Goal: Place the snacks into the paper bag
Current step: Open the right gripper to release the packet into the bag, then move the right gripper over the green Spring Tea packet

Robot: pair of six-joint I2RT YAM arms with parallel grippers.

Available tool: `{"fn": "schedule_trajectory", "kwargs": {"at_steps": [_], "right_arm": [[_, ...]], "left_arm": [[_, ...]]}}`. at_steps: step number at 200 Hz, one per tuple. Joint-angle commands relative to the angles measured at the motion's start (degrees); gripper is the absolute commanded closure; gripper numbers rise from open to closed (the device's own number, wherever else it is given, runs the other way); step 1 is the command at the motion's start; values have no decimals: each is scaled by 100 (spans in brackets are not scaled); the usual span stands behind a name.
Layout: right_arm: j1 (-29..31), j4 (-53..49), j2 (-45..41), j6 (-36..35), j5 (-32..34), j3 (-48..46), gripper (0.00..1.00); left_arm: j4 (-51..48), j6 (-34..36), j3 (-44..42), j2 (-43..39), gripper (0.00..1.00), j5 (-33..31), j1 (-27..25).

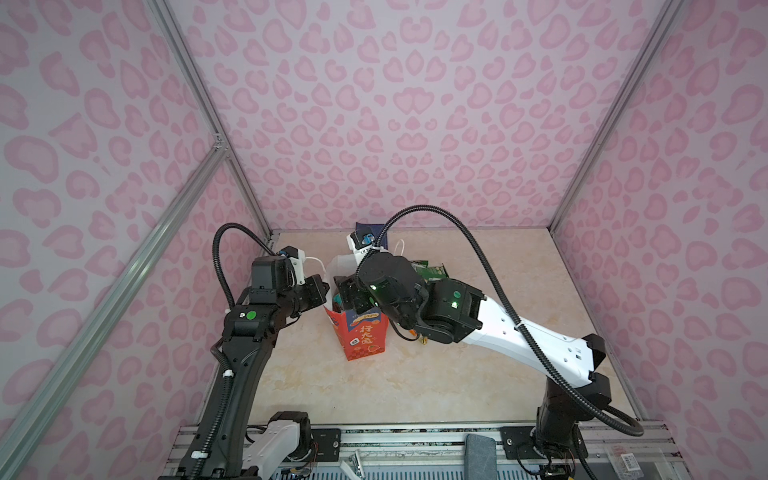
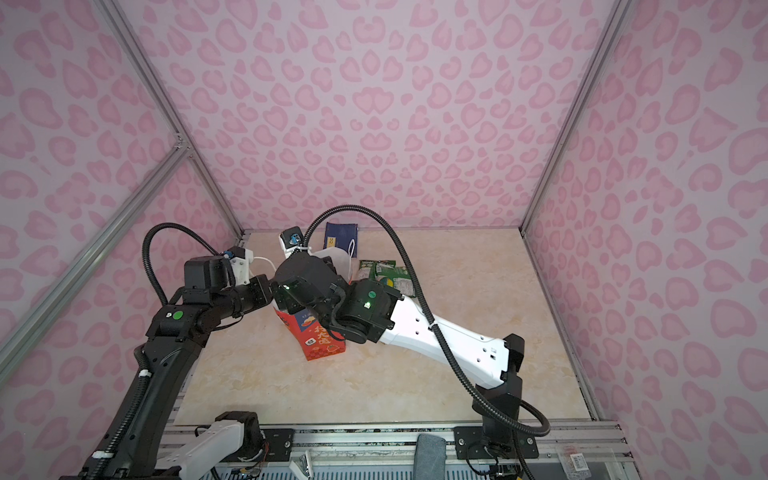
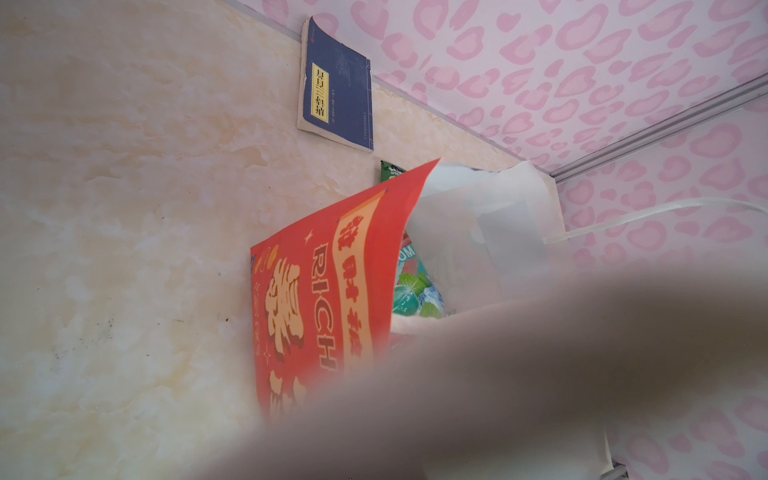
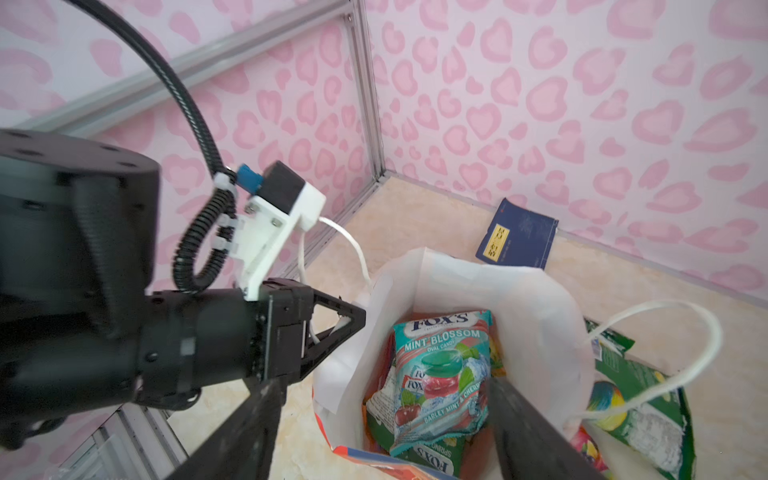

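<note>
3 pink-patterned walls [image 1: 415, 104] enclose the marbled tabletop [image 1: 457, 374] holding the paper bag [image 1: 365, 332].

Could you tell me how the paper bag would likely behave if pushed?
Probably floppy: the paper bag has thin walls curling at the rim. Likely to tip: it stands tall and narrow, the left gripper pinching its rim.

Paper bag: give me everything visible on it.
The paper bag is red-orange outside with a blue label panel and Chinese characters, white inside, with white cord handles. It stands on the tabletop, mouth open, snacks inside. The left gripper, shut, pinches its rim; the open right gripper hovers at the mouth.
</note>
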Motion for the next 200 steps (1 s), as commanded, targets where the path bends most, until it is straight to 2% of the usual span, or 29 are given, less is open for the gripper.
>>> {"fn": "schedule_trajectory", "kwargs": {"at_steps": [1, 26, 44, 86, 114, 141, 175, 200], "right_arm": [[84, -169, -249, -481, 272, 46, 16], [114, -283, -712, -678, 691, -130, 12], [72, -199, -1146, -744, 1239, -649, 6], [-779, 63, -2366, -94, 1347, -2434, 3], [-2006, 515, -3072, 605, 427, -4053, 3], [-2947, 1097, -3291, 1003, -475, -5222, 3], [-3962, 2102, -3057, 1206, -1635, -6275, 3], [-4561, 2784, -2478, 1220, -2413, -6672, 6]], "left_arm": [[423, 24, -9, -9, 96, 80, 0], [419, 21, -12, -6, 96, 63, -1], [410, 12, -13, -10, 96, 30, 0], [362, 3, 1, 17, 96, -3, -7], [369, 3, -4, 12, 96, 19, 0], [390, -6, -4, -4, 96, 36, 1], [402, -12, -9, -8, 96, 52, 2], [399, 3, -13, -9, 96, 54, 5]]}}
